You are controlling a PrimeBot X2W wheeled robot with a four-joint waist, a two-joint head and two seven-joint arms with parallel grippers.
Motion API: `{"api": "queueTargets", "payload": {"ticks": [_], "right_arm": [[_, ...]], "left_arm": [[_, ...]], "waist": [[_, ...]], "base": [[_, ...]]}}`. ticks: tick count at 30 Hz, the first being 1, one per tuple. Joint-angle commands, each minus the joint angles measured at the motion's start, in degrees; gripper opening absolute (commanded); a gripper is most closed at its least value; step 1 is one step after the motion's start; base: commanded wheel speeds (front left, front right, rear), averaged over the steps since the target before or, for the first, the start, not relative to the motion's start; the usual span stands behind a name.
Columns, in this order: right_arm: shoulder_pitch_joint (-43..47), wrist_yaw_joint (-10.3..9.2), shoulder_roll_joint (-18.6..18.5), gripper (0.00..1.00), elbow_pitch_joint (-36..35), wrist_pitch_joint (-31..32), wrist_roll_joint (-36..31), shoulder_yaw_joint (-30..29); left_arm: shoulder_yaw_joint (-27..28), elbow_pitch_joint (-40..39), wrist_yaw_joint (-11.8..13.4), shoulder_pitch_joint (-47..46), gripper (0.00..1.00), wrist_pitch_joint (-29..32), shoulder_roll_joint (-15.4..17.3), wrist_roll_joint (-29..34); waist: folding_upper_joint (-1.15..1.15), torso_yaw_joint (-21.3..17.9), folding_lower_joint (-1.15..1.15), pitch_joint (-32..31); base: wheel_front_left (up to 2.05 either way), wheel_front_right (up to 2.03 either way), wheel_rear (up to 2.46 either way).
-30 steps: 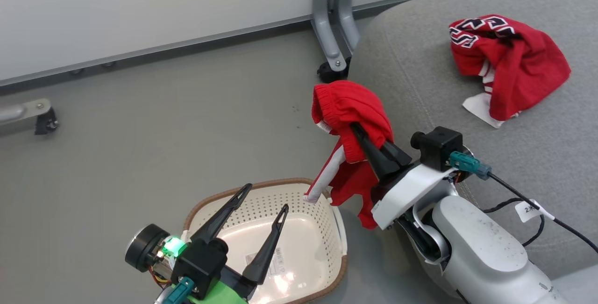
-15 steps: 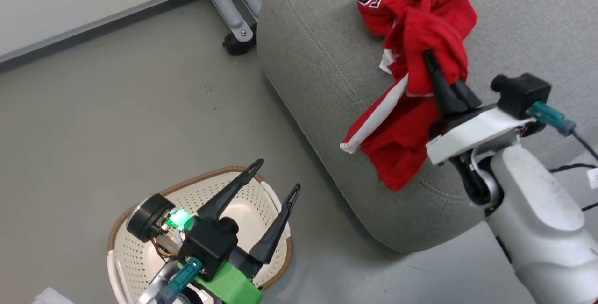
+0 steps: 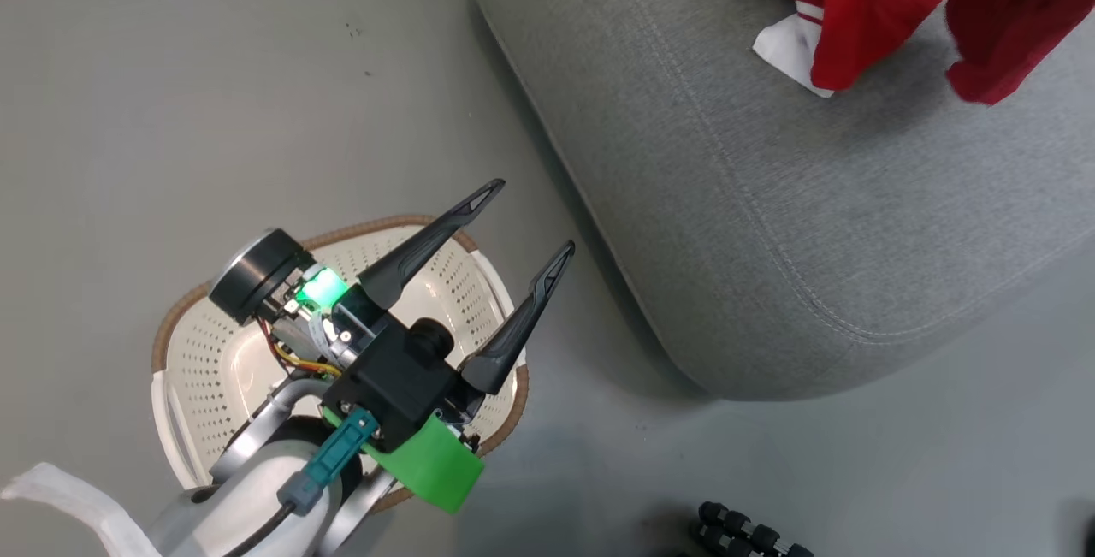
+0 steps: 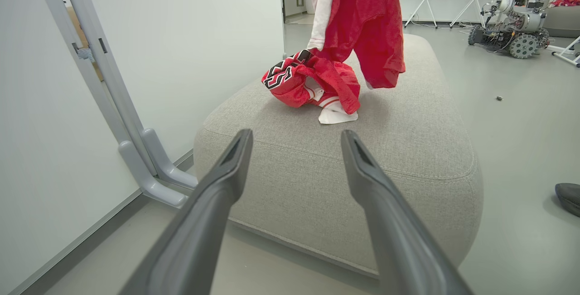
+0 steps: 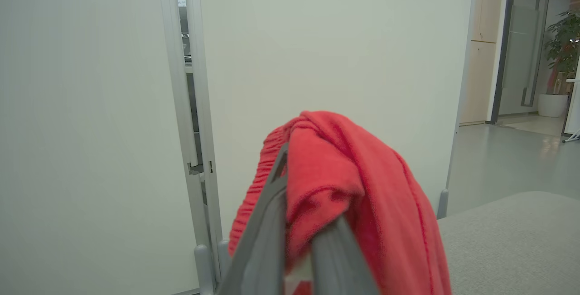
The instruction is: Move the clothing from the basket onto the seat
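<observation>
Now the plain red garment (image 5: 362, 186) is gripped tight by the right end effector (image 5: 299, 195) and is hung above the far part of the grey seat (image 3: 770, 240). The lettered red garment (image 4: 294, 77) is laid on the seat just beside it. The left end effector (image 3: 535, 215) is spread wide open above the cream basket (image 3: 205, 369), which is set on the floor (image 3: 171, 112), left of the seat's near end.
</observation>
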Motion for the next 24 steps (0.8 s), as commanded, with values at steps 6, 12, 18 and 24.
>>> {"api": "queueTargets", "payload": {"ticks": [6, 12, 18, 24], "right_arm": [[-2.6, 0.00, -1.4, 0.00, 7.1, -0.1, 2.1, -2.3], [2.2, 0.00, 0.8, 0.00, 14.2, -0.1, 4.3, -5.2], [8.6, 0.00, 3.5, 0.40, 15.9, -0.2, 4.7, -9.3], [16.9, 0.00, 6.0, 1.00, 10.0, -0.2, 0.0, -12.0]], "left_arm": [[-0.6, -0.4, -0.7, -5.0, 1.00, -0.3, 0.9, 1.4], [-1.0, 0.6, -0.9, -6.4, 1.00, -1.3, 0.9, 1.8], [-0.9, 2.4, -0.1, -5.4, 1.00, -2.3, 0.9, 1.0], [-0.2, 4.4, 2.4, -2.6, 1.00, -4.9, 0.0, 0.2]], "waist": [[0.00, 8.1, -0.01, 12.9], [0.00, 9.4, -0.01, 14.8], [0.00, 8.7, -0.01, 12.5], [0.00, 8.2, -0.01, 6.7]], "base": [[0.00, 0.00, 0.00], [0.00, 0.00, 0.00], [0.00, 0.00, 0.00], [0.00, 0.00, 0.00]]}}
